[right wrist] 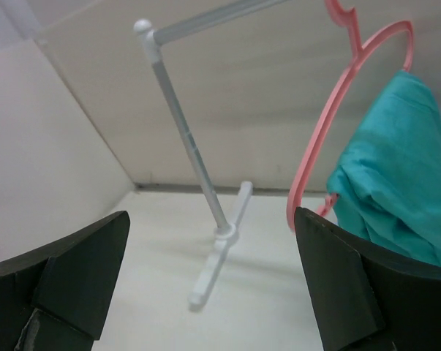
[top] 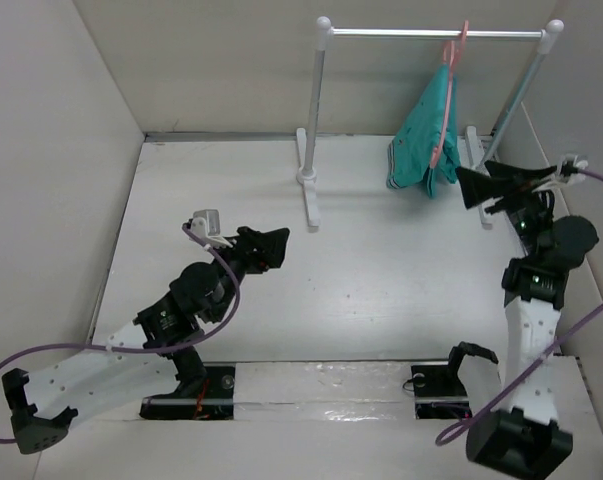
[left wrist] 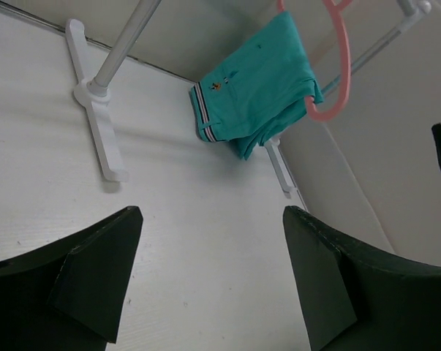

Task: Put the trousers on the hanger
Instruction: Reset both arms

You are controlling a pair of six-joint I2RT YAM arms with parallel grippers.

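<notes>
The teal trousers [top: 424, 140] hang folded over the pink hanger [top: 451, 85], whose hook is on the rail at the back right. They also show in the left wrist view [left wrist: 258, 88] with the hanger [left wrist: 343, 69], and in the right wrist view [right wrist: 396, 175] with the hanger [right wrist: 319, 146]. My right gripper [top: 471, 188] is open and empty, just right of and below the trousers, not touching. My left gripper [top: 277, 247] is open and empty at mid-left, far from them. Its fingers [left wrist: 96, 270] frame bare table. The right fingers [right wrist: 337, 285] stand wide apart.
The white-and-grey rail stand [top: 311, 130] stands at the back with feet on the table [top: 381, 280], its right post [top: 516, 95] near the right wall. Cardboard walls enclose left, back and right. Purple cables trail from both arms.
</notes>
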